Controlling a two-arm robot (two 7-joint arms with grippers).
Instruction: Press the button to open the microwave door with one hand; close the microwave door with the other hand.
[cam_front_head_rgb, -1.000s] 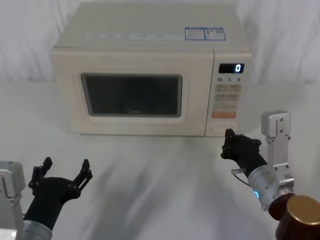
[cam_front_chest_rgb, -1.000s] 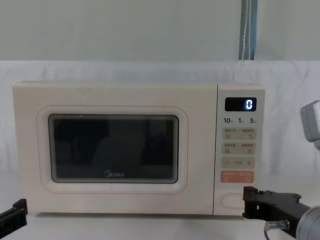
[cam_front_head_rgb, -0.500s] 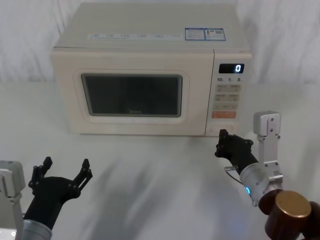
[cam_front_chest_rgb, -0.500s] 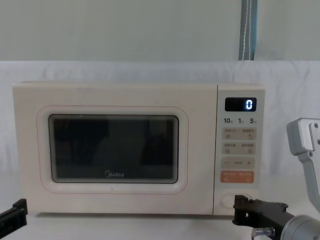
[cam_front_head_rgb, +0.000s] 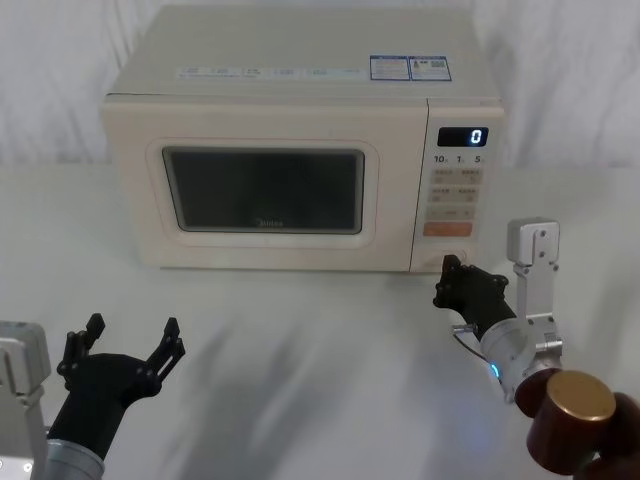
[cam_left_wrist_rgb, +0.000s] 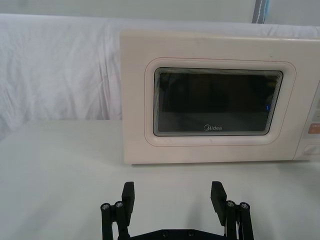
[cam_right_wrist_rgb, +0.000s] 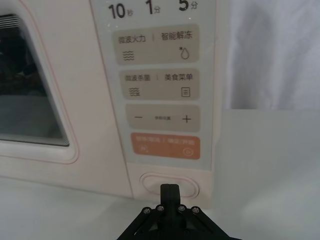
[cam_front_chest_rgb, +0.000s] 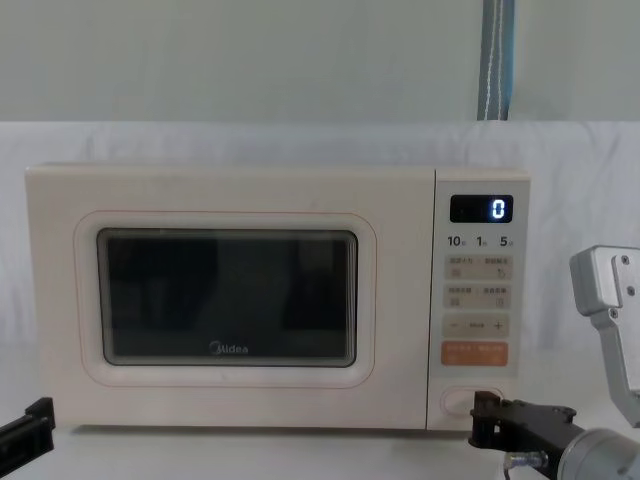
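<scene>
The cream microwave stands at the back of the table, and the microwave door (cam_front_head_rgb: 262, 195) with its dark window (cam_front_chest_rgb: 227, 297) is closed. The oval open button (cam_right_wrist_rgb: 187, 184) sits at the bottom of the control panel (cam_front_chest_rgb: 478, 300). My right gripper (cam_right_wrist_rgb: 169, 192) is shut, its joined tip right at the button's lower middle; I cannot tell whether it touches. The same gripper (cam_front_head_rgb: 448, 277) shows at the microwave's lower right corner, low beside the panel (cam_front_chest_rgb: 483, 415). My left gripper (cam_front_head_rgb: 126, 345) hovers open near the table's front left, well short of the door (cam_left_wrist_rgb: 172, 192).
A white cloth covers the table (cam_front_head_rgb: 300, 340) and the wall behind. The panel's display (cam_front_chest_rgb: 481, 208) reads 0, and an orange key (cam_right_wrist_rgb: 164, 146) sits just above the open button. The right arm's white link (cam_front_head_rgb: 532, 265) and brown joint (cam_front_head_rgb: 575, 425) fill the near right.
My right gripper has moved left and forward, from beside the panel's lower right to the oval button. The door has stayed closed and the left gripper has not moved.
</scene>
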